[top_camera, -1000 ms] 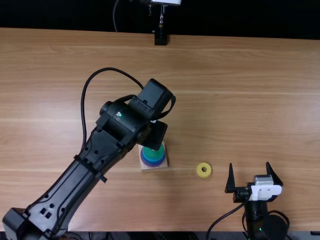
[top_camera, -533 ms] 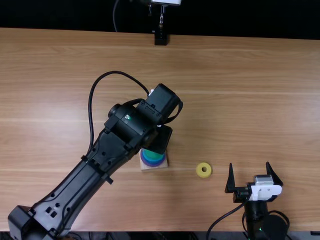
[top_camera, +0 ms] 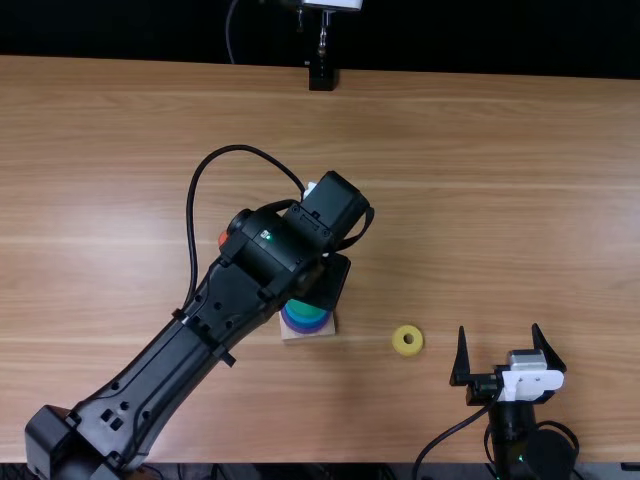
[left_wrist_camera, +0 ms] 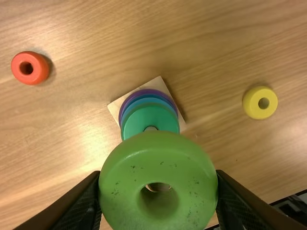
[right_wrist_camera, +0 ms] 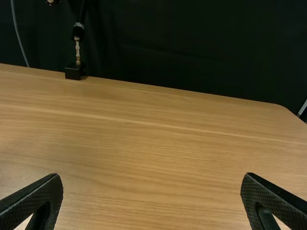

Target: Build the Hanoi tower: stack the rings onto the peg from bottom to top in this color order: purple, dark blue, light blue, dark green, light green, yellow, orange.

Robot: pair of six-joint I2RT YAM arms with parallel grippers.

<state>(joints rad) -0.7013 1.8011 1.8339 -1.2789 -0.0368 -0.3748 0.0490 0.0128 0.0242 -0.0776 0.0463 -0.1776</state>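
Note:
My left gripper hangs over the stack on the square wooden base in the top view. In the left wrist view this gripper is shut on the light green ring, held above the peg. On the base lie the purple ring, blue rings and the dark green ring, stacked around the peg. A yellow ring and an orange ring lie on the table, either side. At the lower right, my right gripper stands open; its fingers hold nothing.
A black clamp stand is fixed at the table's far edge. The left arm spans the table from the lower left to the base, its cable looping above it. The wooden table extends around them.
The left arm has shifted right and slightly toward the near edge, uncovering part of the orange ring in the top view. My right arm has stayed still.

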